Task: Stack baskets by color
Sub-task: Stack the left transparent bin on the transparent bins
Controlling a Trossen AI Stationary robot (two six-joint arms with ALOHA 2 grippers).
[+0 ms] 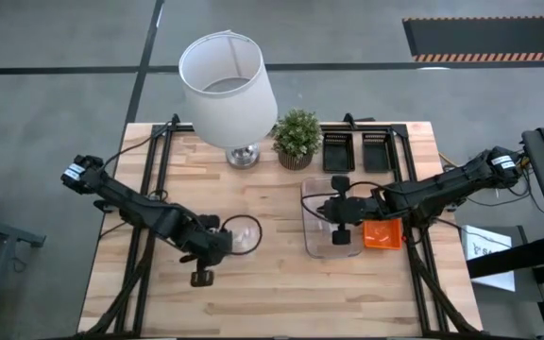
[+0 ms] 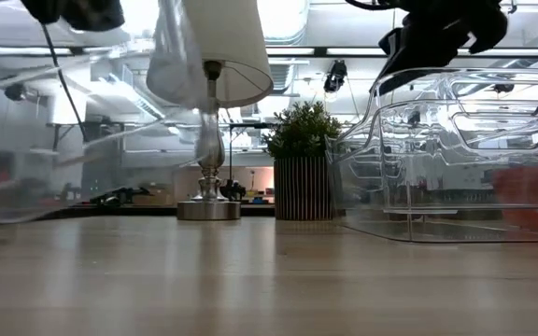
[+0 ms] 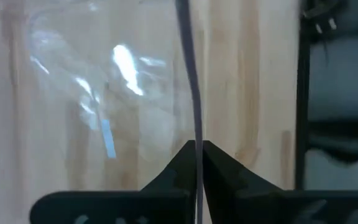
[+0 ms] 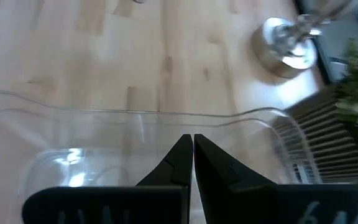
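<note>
On the bench [image 1: 281,283] there is one clear basket, two black baskets and one red-orange basket visible. The left end effector [image 1: 227,238] is closed at a clear plastic bag at the bench's left-middle; the left wrist view shows its fingers [image 3: 185,163] pinched together with the gripper's own cable hanging in front of them. The right end effector [image 1: 340,212] is closed over the clear basket [image 1: 324,241], right of centre; whether it actually grips the rim I cannot tell. The red-orange basket [image 1: 382,234] lies touching that clear basket's right side. The two black baskets [image 1: 337,149] [image 1: 377,150] sit side by side at the far edge, just right of one potted plant [image 1: 297,137]. One white lamp [image 1: 229,85] stands left of the plant.
</note>
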